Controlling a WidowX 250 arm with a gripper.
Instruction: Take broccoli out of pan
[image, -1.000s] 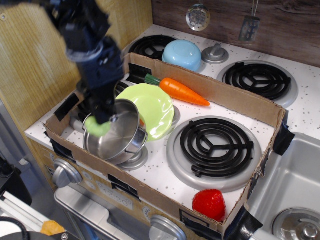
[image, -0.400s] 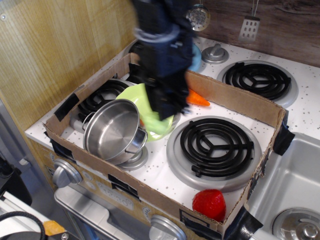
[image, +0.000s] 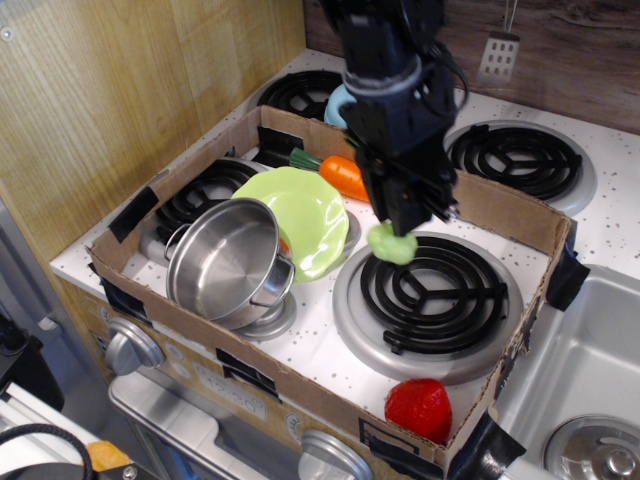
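The broccoli (image: 391, 243) is a small lime-green lumpy floret. It hangs from my gripper (image: 402, 226) just above the far-left edge of the right front burner (image: 432, 290). The gripper is shut on it from above; the fingertips are partly hidden by the dark arm. The pan (image: 227, 262) is a shiny steel pot with loop handles. It stands tilted on the left front burner, empty inside, well to the left of the gripper.
A light-green plate (image: 295, 215) lies between pan and gripper. A carrot (image: 345, 175) lies behind the arm, a red toy (image: 419, 408) in the near right corner. A cardboard wall (image: 500, 205) rings the stove. A light-blue bowl (image: 337, 103) and a sink (image: 590, 380) lie outside.
The arm has carried the broccoli from the pan's left rim rightward across the plate to above the right front burner. The pan is now empty and has not moved.
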